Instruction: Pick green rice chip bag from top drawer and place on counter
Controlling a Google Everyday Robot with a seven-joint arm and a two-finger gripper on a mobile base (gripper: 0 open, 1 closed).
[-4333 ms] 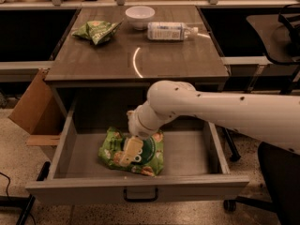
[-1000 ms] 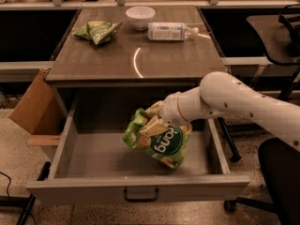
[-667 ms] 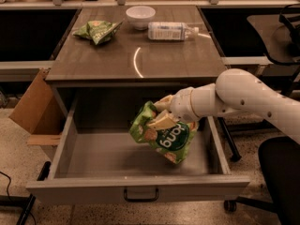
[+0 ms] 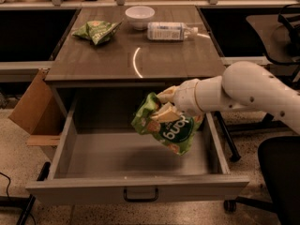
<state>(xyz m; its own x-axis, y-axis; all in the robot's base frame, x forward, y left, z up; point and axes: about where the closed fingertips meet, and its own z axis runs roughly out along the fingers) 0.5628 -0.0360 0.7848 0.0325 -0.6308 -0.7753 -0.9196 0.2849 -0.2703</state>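
The pincer (image 4: 164, 106), clamped on the green rice chip bag (image 4: 174, 131), hung over the top drawer (image 4: 136, 189); the carry toward twelve o'clock, onto the tabletop (image 4: 112, 62), seemingly remained.

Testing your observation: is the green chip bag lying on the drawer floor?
No, the claw holds the green rice chip bag up above the top drawer floor.
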